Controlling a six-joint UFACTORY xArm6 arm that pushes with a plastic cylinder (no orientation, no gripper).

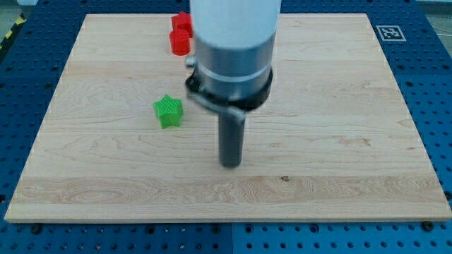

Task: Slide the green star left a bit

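My tip [231,164] rests on the wooden bench [339,176], right of and below the green star [168,111] and apart from it, seemingly placed to push leftward. No jaws exist. Red blocks [181,37] sit at the top.

A pale wooden board [339,106] is lying on a blue perforated table [438,85]. Two red blocks [180,35] are sitting touching near the board's top edge, their shapes partly hidden. A black-and-white square marker [390,32] is showing at the view's top right.
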